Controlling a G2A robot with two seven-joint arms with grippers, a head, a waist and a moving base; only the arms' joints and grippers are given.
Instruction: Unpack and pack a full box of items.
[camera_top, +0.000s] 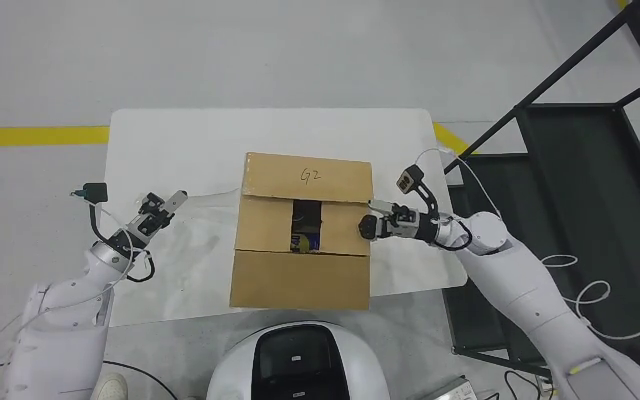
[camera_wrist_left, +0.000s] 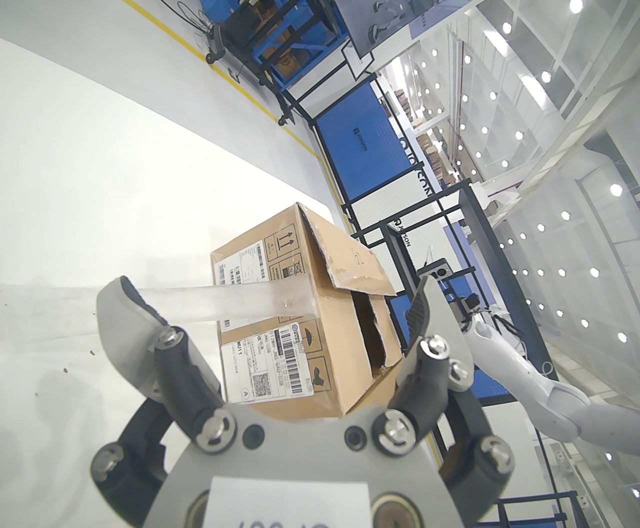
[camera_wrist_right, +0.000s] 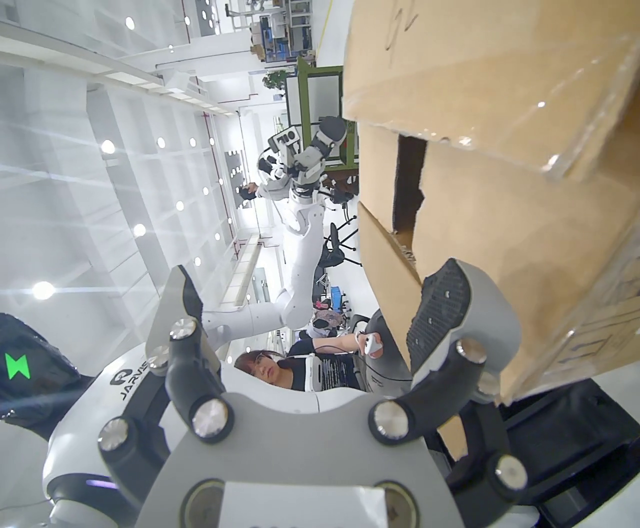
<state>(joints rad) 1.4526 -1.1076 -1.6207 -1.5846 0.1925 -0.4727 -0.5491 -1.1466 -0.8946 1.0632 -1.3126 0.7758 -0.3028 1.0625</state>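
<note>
A brown cardboard box (camera_top: 300, 245) stands mid-table, its top flaps nearly closed, with a dark gap (camera_top: 306, 225) showing packed items inside. A strip of clear tape (camera_wrist_left: 225, 300) stretches from the box's side toward my left gripper (camera_top: 170, 203), which hovers open left of the box; the strip runs past one fingertip (camera_wrist_left: 122, 295). In the left wrist view the box (camera_wrist_left: 280, 320) shows its labelled side. My right gripper (camera_top: 368, 222) is open at the box's right top edge, with one finger (camera_wrist_right: 445, 310) close against the cardboard (camera_wrist_right: 500, 150).
The white table (camera_top: 180, 140) has bare room left of and behind the box. A black metal rack (camera_top: 560, 200) stands just off the table's right edge. The box's near side sits close to the table's front edge.
</note>
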